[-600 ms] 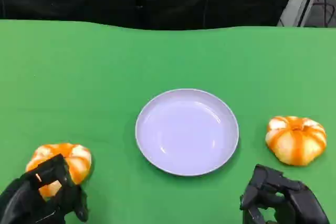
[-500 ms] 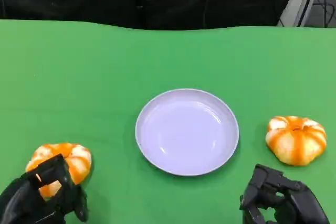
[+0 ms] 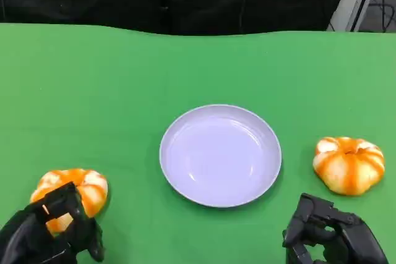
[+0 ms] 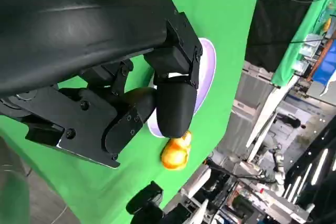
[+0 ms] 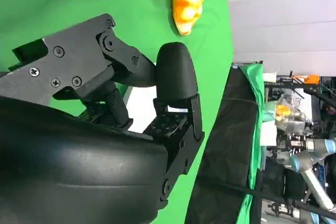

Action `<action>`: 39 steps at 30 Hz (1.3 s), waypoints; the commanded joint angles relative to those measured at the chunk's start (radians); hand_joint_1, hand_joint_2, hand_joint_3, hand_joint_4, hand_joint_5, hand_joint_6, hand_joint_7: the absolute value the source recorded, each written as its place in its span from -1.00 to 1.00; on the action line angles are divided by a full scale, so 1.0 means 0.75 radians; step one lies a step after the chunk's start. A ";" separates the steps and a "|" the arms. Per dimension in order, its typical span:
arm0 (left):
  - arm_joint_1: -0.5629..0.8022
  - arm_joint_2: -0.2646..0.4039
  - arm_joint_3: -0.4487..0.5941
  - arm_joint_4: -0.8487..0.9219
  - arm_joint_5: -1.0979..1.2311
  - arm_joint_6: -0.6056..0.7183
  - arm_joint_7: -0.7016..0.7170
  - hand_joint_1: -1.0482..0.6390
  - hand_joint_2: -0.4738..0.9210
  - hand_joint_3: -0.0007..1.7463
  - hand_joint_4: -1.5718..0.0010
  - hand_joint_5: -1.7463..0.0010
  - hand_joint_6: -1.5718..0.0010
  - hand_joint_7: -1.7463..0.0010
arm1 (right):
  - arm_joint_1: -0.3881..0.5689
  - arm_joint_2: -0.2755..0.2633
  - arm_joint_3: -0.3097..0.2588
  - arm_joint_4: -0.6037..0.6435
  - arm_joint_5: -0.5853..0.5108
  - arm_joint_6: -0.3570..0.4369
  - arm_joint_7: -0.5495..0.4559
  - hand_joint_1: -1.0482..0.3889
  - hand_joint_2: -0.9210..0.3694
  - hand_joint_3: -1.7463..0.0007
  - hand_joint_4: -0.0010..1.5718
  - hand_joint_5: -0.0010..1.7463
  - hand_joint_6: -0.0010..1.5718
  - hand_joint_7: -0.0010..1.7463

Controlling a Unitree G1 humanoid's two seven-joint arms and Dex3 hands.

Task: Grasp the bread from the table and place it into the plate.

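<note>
Your left hand [image 3: 46, 230] lay over the near bread [image 3: 77, 190], fingers touching, though a grip couldn't be confirmed. Your right hand [image 3: 331, 236] was curled on nothing, the plate [image 3: 179, 129] ahead.

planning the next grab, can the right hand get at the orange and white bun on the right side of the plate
Probably yes. The right hand sits just near of the orange-and-white striped round bun, with only bare green tablecloth between them; the round white plate lies off to the side.
</note>
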 commanded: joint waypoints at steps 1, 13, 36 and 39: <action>0.012 -0.013 0.007 -0.003 0.053 -0.088 0.044 0.13 0.51 0.28 0.06 -1.00 0.11 -0.75 | 0.000 -0.014 -0.008 -0.005 0.005 0.002 -0.004 0.28 -0.59 -0.18 -0.02 1.00 -0.08 0.74; 0.021 -0.039 -0.036 0.135 0.486 -0.779 0.227 -0.25 1.00 -0.80 0.22 0.33 -0.09 0.85 | 0.000 -0.018 -0.008 -0.008 0.002 0.005 -0.003 0.27 -0.60 -0.18 -0.02 1.00 -0.09 0.74; -0.084 0.371 -0.274 0.128 2.070 -0.797 1.139 -0.67 1.00 -0.90 0.42 0.96 0.23 1.00 | -0.023 -0.013 -0.012 0.034 -0.004 -0.022 -0.009 0.25 -0.60 -0.17 -0.01 1.00 -0.08 0.75; -0.129 0.407 -0.337 0.206 2.079 -0.761 1.182 -0.67 1.00 -0.92 0.38 0.96 0.21 0.99 | -0.018 -0.013 -0.008 0.019 0.002 -0.010 -0.006 0.26 -0.60 -0.17 -0.01 1.00 -0.08 0.74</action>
